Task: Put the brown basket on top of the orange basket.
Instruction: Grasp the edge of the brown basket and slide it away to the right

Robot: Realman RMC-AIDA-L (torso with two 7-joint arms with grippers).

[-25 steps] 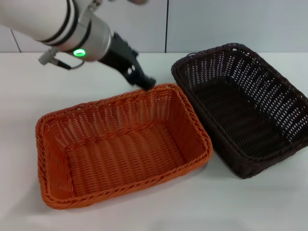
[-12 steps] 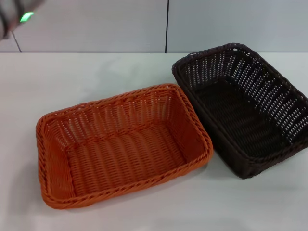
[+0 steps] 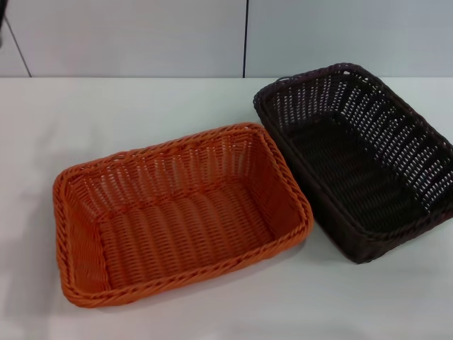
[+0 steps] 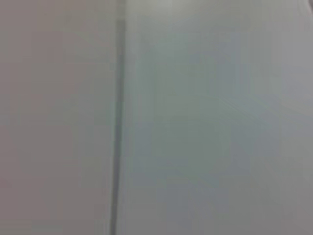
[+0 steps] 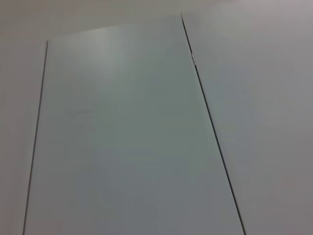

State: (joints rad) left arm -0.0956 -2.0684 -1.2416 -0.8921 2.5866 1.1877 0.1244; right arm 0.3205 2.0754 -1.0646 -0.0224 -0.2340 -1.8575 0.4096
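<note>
The orange basket [image 3: 177,212] lies on the white table in the head view, left of centre, open side up and empty. The brown basket [image 3: 361,159] stands to its right, its near long side touching or almost touching the orange basket's right end. Both rest flat on the table, side by side. Neither gripper shows in any view. Both wrist views show only pale wall panels with dark seams.
The white table [image 3: 141,106] runs back to a pale panelled wall [image 3: 141,35] with a dark vertical seam [image 3: 246,39]. A sliver of dark arm sits at the top left corner [image 3: 2,18].
The left arm, which hung over the orange basket's far rim a second ago, has pulled up and away to the left, out of the head view. The baskets have not moved.
</note>
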